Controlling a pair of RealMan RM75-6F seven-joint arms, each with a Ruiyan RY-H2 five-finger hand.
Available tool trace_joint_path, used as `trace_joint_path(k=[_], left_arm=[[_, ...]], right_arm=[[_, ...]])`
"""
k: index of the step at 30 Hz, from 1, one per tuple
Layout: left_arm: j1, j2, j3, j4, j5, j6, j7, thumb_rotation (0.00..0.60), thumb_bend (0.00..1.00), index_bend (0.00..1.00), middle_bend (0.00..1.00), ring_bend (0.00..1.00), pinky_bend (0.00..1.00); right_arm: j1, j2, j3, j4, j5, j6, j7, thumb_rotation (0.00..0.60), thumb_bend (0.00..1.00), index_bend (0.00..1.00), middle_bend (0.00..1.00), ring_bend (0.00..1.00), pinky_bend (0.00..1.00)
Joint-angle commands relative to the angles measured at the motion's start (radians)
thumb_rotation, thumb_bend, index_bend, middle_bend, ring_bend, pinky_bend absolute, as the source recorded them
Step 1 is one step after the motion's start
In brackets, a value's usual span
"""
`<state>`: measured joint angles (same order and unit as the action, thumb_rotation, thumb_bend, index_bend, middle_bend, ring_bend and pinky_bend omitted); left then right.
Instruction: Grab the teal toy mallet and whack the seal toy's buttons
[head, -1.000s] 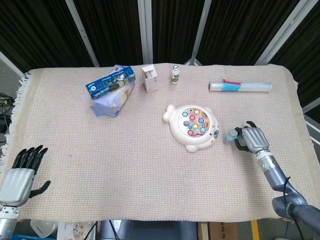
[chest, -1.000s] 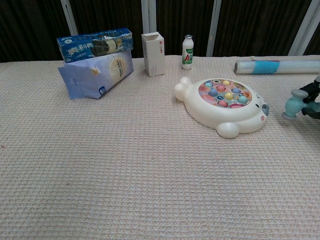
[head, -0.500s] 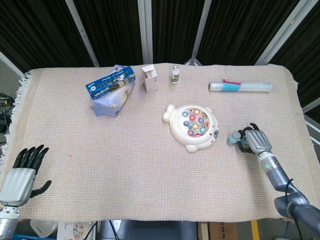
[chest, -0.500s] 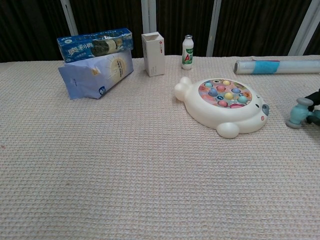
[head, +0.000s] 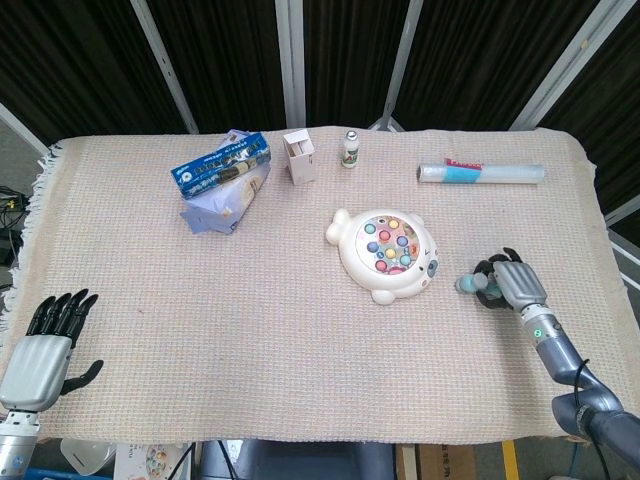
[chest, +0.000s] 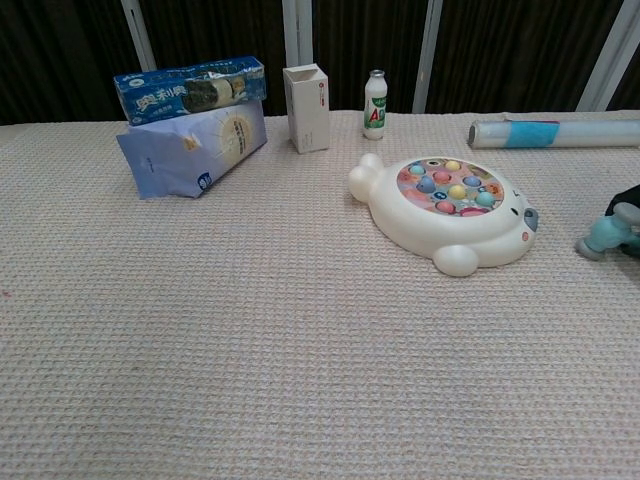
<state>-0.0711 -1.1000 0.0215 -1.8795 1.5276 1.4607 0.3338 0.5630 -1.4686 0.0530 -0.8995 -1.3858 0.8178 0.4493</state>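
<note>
The white seal toy (head: 385, 256) (chest: 450, 213) with coloured buttons lies right of the table's middle. My right hand (head: 515, 285) (chest: 630, 200) grips the teal toy mallet (head: 472, 285) (chest: 608, 234) to the right of the seal, a short gap away, its head low over the cloth. In the chest view only the mallet head and a sliver of the hand show at the right edge. My left hand (head: 42, 345) hovers open at the near left corner, fingers spread, holding nothing.
Along the far side are a blue snack box on a pale bag (head: 222, 180), a small white carton (head: 300, 157), a little bottle (head: 350, 149) and a clear roll (head: 481, 173). The woven cloth (head: 250, 330) covers the table.
My right hand has drawn the mallet rightward, away from the seal, and lowered it toward the cloth. The left hand has stayed put.
</note>
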Motion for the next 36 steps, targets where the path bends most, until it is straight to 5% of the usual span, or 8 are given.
trace_joint_path(k=[1,8,16,19,28,36], left_arm=[[-0.001,0.000,-0.001,0.000,0.000,-0.001,0.001,0.600,0.24,0.00,0.00,0.00,0.00],[-0.002,-0.003,-0.001,-0.001,-0.001,-0.004,0.004,0.600,0.24,0.00,0.00,0.00,0.00],[-0.003,-0.005,-0.003,0.001,-0.003,-0.004,-0.001,0.600,0.24,0.00,0.00,0.00,0.00],[-0.002,-0.003,-0.005,0.003,-0.004,-0.001,-0.005,0.600,0.24,0.00,0.00,0.00,0.00],[0.002,-0.011,-0.015,0.021,-0.010,0.013,-0.038,0.600,0.24,0.00,0.00,0.00,0.00],[0.017,-0.032,-0.023,0.058,0.003,0.053,-0.074,0.600,0.22,0.00,0.00,0.00,0.00]], right_arm=[[-0.001,0.000,0.001,0.001,0.001,-0.004,0.001,0.600,0.37,0.44,0.48,0.19,0.02],[0.001,0.014,0.004,-0.014,0.003,-0.018,-0.001,0.600,0.29,0.34,0.41,0.14,0.00],[0.004,0.070,0.014,-0.092,0.018,-0.036,-0.024,0.600,0.24,0.03,0.19,0.00,0.00],[-0.010,0.110,0.024,-0.150,0.021,-0.002,-0.028,0.600,0.24,0.00,0.13,0.00,0.00],[-0.144,0.287,0.026,-0.406,0.005,0.243,-0.092,0.600,0.24,0.00,0.11,0.00,0.00],[-0.325,0.294,-0.012,-0.530,-0.028,0.528,-0.175,0.600,0.23,0.01,0.11,0.00,0.00]])
